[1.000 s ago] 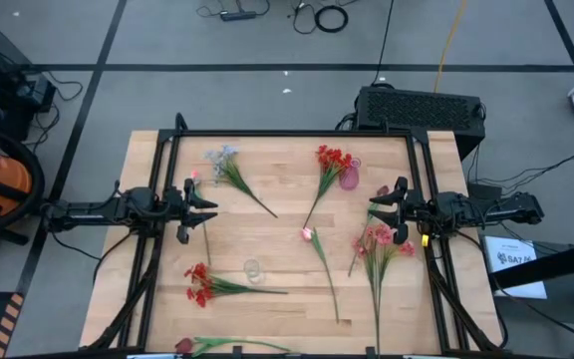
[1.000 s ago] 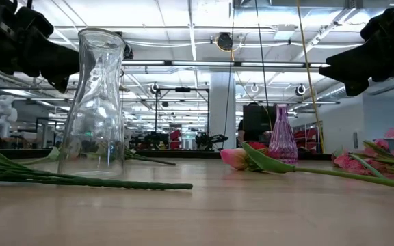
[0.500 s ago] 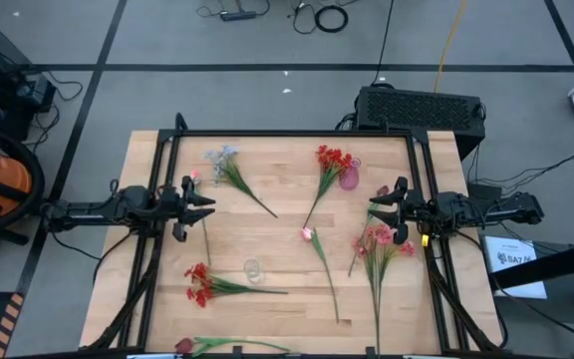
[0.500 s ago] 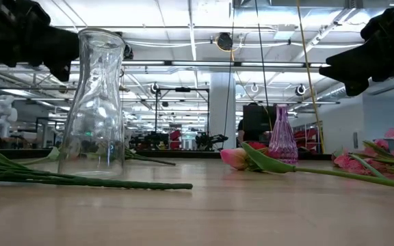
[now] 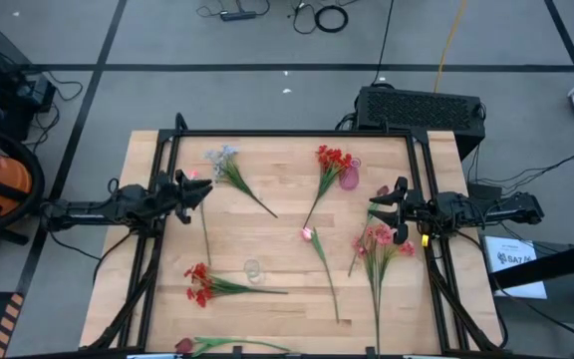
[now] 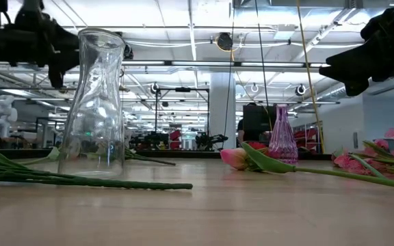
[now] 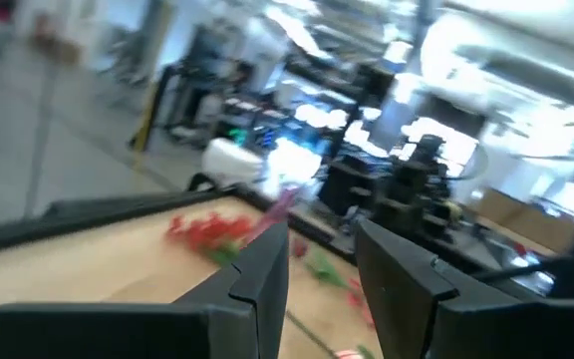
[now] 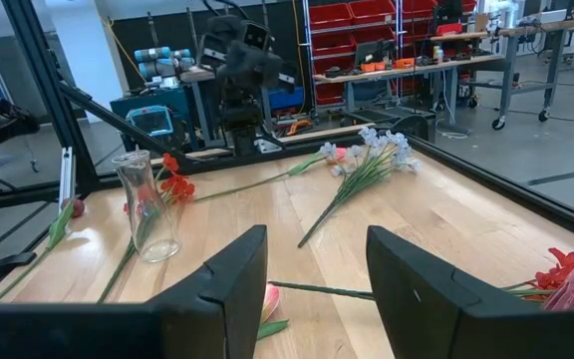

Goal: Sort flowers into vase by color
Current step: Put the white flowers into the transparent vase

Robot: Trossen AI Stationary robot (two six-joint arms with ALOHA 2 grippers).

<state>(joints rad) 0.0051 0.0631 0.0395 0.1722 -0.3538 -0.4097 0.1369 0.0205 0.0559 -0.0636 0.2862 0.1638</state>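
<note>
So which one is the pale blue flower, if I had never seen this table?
Start at the wooden table seen from above and go to its far corner on the left arm's side, just beyond the left gripper. There lies the pale blue-lavender spray, its green stem slanting toward the table's middle. Every other bloom is red or pink; this is the only bluish one.

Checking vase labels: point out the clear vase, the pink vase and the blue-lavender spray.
clear vase (image 6: 96, 102), low view, middle of the glass body.
pink vase (image 6: 283, 142), low view, lower bulb of the body.
blue-lavender spray (image 5: 222, 156), high view, the blossom cluster at the stem's far end.
</note>
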